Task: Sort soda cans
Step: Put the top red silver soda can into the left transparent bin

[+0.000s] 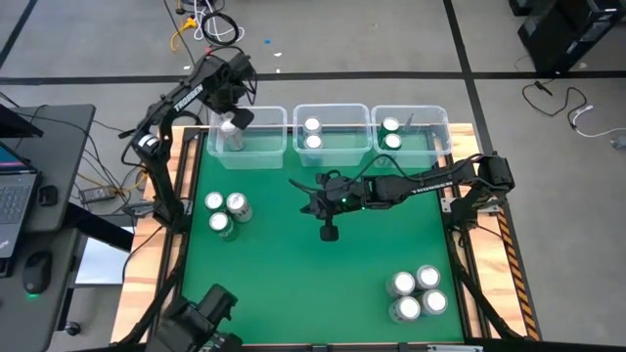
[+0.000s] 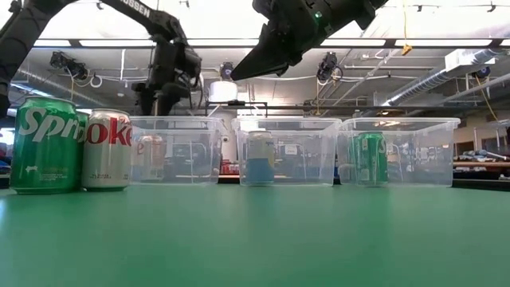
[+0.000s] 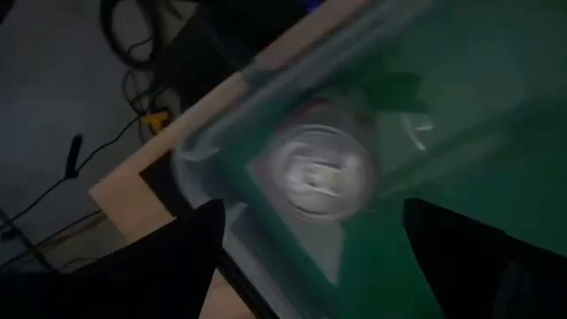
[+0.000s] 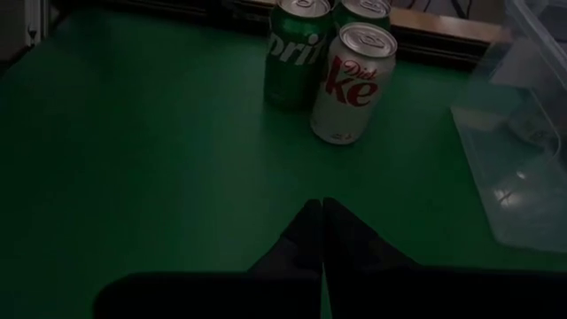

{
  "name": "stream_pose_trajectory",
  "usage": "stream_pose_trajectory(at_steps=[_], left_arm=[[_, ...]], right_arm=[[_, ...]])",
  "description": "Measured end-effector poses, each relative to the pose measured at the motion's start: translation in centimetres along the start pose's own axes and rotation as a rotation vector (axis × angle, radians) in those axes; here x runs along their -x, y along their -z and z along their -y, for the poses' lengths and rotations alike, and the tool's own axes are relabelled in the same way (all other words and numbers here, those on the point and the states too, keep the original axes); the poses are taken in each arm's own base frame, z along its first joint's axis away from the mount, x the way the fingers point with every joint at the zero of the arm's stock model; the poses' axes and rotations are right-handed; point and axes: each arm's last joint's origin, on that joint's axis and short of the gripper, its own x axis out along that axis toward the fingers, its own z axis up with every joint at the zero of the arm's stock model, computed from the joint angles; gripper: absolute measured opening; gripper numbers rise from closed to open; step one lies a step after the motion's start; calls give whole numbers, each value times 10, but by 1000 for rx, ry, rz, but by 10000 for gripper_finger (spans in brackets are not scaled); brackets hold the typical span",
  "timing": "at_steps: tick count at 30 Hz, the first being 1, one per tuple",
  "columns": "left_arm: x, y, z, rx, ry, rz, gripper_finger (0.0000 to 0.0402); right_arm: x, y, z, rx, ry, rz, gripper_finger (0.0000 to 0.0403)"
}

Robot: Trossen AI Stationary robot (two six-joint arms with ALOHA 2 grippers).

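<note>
Three clear bins stand along the far edge. The left bin [image 1: 264,137] holds one silver can [image 1: 230,128], upright on the bin's floor. My left gripper [image 1: 235,115] hangs open right above that can [image 3: 321,168], pointing down, with its fingers [image 3: 177,257] apart on either side and touching nothing. The middle bin [image 1: 333,115] and right bin [image 1: 430,122] hold two cans each. My right gripper [image 4: 321,217] is shut and holds nothing, above the table's middle [image 1: 313,200]. It points toward three cans at the left [image 1: 224,208]: two green ones and a silver Diet Coke can [image 4: 354,84].
Several more cans [image 1: 416,293] stand together near the table's near right corner. In the low view a green Sprite can [image 2: 44,143] and a silver Coke can [image 2: 107,150] stand in front of the bins. Open green mat lies between the two can groups.
</note>
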Motion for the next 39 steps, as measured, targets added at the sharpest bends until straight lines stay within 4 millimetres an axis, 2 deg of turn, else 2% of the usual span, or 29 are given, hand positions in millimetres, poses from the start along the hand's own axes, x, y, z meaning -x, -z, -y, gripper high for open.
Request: stream_pose_trajectory(at_steps=[3,5,11,16,21,27,34,36,39], left_arm=[[16,1,18,-50,40,49,317],[26,5,37,-108,52,89,284],[49,21,89,-265,77,156,138],[70,42,107,-314,107,209,17],[83,71,106,-305,169,254,10],[83,118,108,-325,241,344,4],[70,175,119,-396,360,448,2],[64,185,121,-396,386,466,4],[52,188,129,-353,422,486,8]], right_arm=[[0,0,0,12,-1,0,0],[0,0,0,12,-1,-2,0],[0,2,0,13,-2,-15,0],[0,2,0,13,-3,-17,0],[0,1,0,13,-2,-12,0],[0,-1,1,12,2,16,0],[-3,-4,1,11,8,52,0],[-5,-4,1,11,9,61,0],[-7,-4,2,10,11,74,0]])
